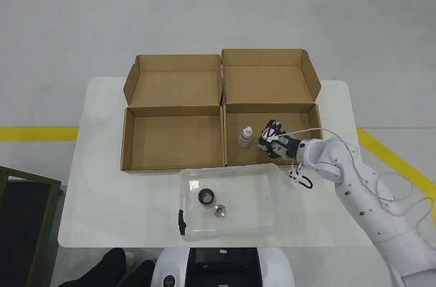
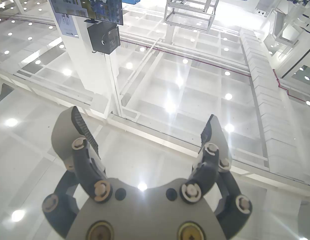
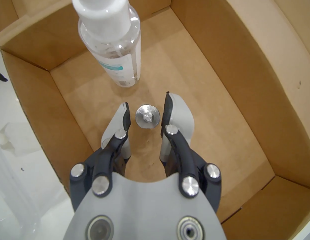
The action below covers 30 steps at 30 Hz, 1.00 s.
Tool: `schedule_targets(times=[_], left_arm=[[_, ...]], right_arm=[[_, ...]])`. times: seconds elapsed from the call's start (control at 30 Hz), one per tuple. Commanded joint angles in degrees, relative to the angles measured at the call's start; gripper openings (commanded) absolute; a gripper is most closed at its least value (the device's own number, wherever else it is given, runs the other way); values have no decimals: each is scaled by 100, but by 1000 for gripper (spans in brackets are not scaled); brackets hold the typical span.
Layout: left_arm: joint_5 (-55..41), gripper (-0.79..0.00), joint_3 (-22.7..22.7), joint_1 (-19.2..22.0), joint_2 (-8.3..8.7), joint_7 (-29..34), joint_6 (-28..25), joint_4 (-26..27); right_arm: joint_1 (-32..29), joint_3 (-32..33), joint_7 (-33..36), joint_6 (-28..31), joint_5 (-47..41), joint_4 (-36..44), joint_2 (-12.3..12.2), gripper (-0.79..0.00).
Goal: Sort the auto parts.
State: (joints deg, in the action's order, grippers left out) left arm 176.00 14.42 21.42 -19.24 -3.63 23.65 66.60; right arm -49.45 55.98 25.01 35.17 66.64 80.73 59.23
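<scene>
Clear plastic spray bottle with white cap [image 3: 112,38]: cap top cut off by the right wrist view's edge. Right-hand brown cardboard box [image 3: 220,63]: walls ran out of that frame on several sides.

Top view: right pincer [image 1: 269,135] covered the box floor under it. In the clear plastic tray [image 1: 264,204], the dark ring [image 1: 206,195], small silver part [image 1: 219,210] and black strip [image 1: 181,221] were too small to identify. Right arm [image 1: 361,201] was cut off at the frame's corner.

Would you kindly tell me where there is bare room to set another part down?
The left box is bare. The tray's right half is free, beyond the black ring and metal part. The right box has bare floor too, beyond the bottle, metal disc and right gripper near its inner wall.
</scene>
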Motion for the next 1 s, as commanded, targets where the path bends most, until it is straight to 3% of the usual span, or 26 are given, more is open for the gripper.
schedule_targets(times=[0.0,0.1,0.2,0.3,0.63,0.97], left_arm=[[0,0,0,0,0,0,0,0],[0,0,0,0,0,0,0,0],[0,0,0,0,0,0,0,0],[0,0,0,0,0,0,0,0],[0,0,0,0,0,0,0,0],[0,0,0,0,0,0,0,0]], right_arm=[[3,66,-36,-2,-10,70,-6,-400],[-29,211,-55,34,-24,285,-33,-185],[-131,411,-22,120,-61,634,-83,-80],[-306,663,73,180,-68,1089,-148,-34],[-1246,1424,272,597,-188,2811,-357,0],[-2153,1332,285,1065,-32,3877,-440,0]])
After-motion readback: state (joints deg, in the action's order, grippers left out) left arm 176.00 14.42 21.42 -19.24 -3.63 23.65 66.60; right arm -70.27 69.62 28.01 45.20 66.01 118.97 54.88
